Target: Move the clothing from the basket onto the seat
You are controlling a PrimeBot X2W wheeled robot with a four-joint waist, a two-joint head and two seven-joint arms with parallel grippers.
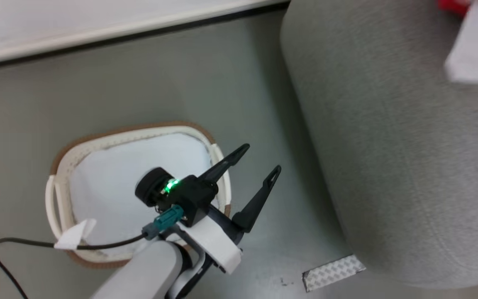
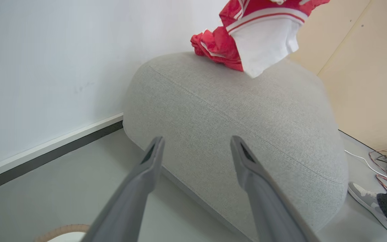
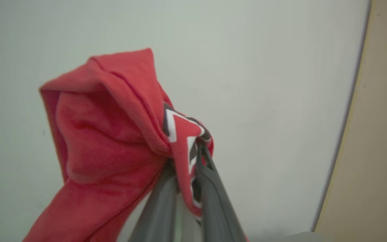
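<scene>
The clothing (image 2: 247,33), red with a white panel and thin red-white trim, hangs over the far end of the grey seat (image 2: 230,111), its lowest red folds touching the cushion. In the right wrist view my right gripper (image 3: 185,158) is shut on a bunched red fold of the clothing (image 3: 106,134), black-and-white print showing at the pinch. In the head view the clothing (image 1: 475,45) shows at the top right over the seat (image 1: 388,145). My left gripper (image 1: 262,158) is open and holds nothing, above the right rim of the basket (image 1: 139,132). Its fingers (image 2: 153,161) point at the seat.
A pale bluish-white sheet (image 1: 139,166) lies in the basket. On the floor, a silver patterned strip (image 1: 332,272) lies by the seat's near corner. A person's shoe (image 2: 368,198) and loose cables (image 2: 378,164) are beyond the seat. A white wall with dark skirting (image 1: 118,35) runs behind.
</scene>
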